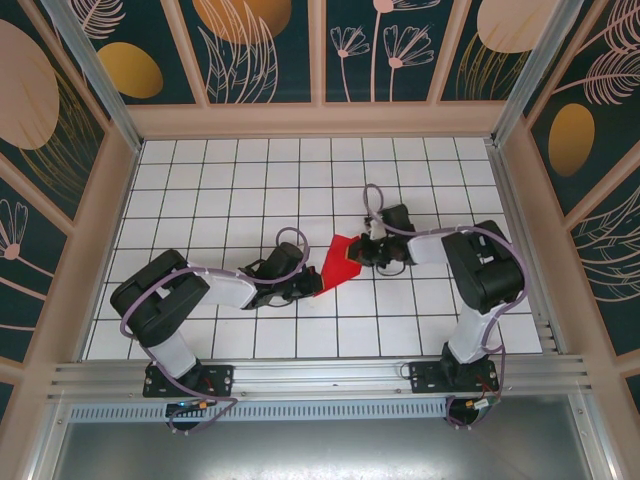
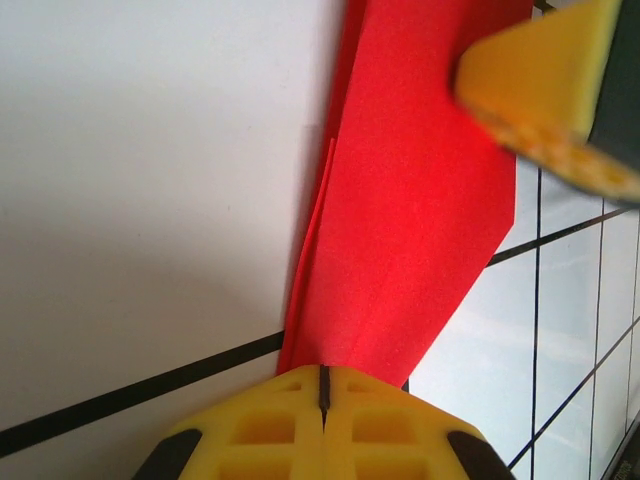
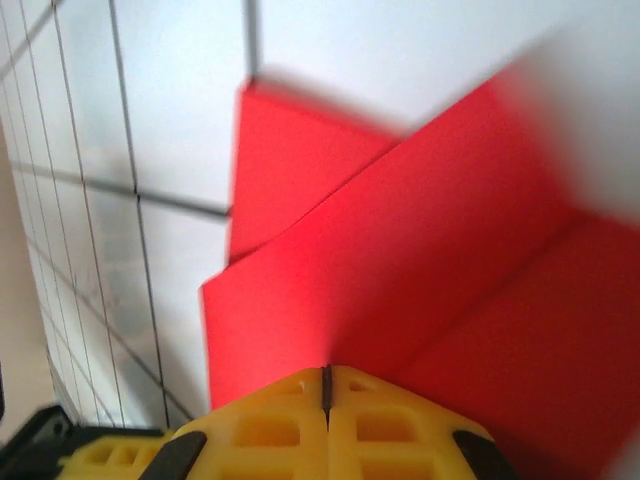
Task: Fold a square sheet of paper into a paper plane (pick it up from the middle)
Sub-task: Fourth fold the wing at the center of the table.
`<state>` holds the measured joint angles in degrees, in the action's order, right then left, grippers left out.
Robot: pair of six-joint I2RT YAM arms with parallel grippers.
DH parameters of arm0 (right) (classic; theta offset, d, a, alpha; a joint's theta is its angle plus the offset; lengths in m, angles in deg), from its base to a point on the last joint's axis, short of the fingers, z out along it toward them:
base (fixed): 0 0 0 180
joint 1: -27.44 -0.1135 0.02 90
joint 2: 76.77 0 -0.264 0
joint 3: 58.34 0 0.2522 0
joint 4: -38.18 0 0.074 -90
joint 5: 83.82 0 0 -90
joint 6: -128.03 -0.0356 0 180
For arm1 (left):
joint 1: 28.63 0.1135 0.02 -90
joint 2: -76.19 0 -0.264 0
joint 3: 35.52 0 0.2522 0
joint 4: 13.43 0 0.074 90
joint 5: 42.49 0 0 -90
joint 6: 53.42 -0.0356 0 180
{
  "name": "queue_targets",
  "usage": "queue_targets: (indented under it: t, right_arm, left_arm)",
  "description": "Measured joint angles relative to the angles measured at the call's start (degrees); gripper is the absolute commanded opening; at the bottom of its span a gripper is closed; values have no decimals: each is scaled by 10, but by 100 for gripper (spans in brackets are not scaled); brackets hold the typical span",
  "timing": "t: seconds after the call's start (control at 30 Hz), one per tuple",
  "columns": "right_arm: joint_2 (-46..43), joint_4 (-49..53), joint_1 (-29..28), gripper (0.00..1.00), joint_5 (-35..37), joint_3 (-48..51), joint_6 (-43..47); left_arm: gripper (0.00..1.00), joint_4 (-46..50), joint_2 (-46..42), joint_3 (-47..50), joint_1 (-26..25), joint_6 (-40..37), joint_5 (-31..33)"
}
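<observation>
Nearest me, my left gripper (image 2: pixel 323 378) is pressed together, pinching the near tip of the creased red paper sheet (image 1: pixel 340 262), which lies over the middle of the white grid table (image 1: pixel 250 180). Just beyond, my right gripper (image 3: pixel 326 378) is clamped on its far side.

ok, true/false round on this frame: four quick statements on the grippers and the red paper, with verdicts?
1. The left gripper and right gripper are both shut on the red paper. True.
2. The paper is a flat, unfolded square. False: it shows creases and overlapping layers.
3. The paper sits at the far edge of the table. False: it is near the middle of the grid, between the two grippers.
4. In the left wrist view, a yellow finger of the right gripper shows at the paper's far end. True.
</observation>
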<state>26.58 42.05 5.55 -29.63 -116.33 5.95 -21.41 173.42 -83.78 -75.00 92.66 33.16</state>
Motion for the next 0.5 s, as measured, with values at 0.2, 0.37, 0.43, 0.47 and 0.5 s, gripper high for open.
queue_targets:
  t: [0.2, 0.37, 0.43, 0.47, 0.5]
  right_arm:
    - [-28, 8, 23, 2, 44, -4, 0]
    - [-114, -2, -33, 3, 72, 16, -9]
    - [-117, -13, -68, 2, 75, 16, -15]
    - [-113, -15, -79, 2, 75, 16, -16]
    - [-102, -16, -92, 2, 75, 16, -18]
  left_arm:
    - [0, -1, 0, 0, 0, 0, -1]
    - [0, -1, 0, -1, 0, 0, -2]
    - [0, 1, 0, -2, 0, -1, -1]
    - [0, 2, 0, -2, 0, -1, -1]
    - [0, 2, 0, -2, 0, -1, -1]
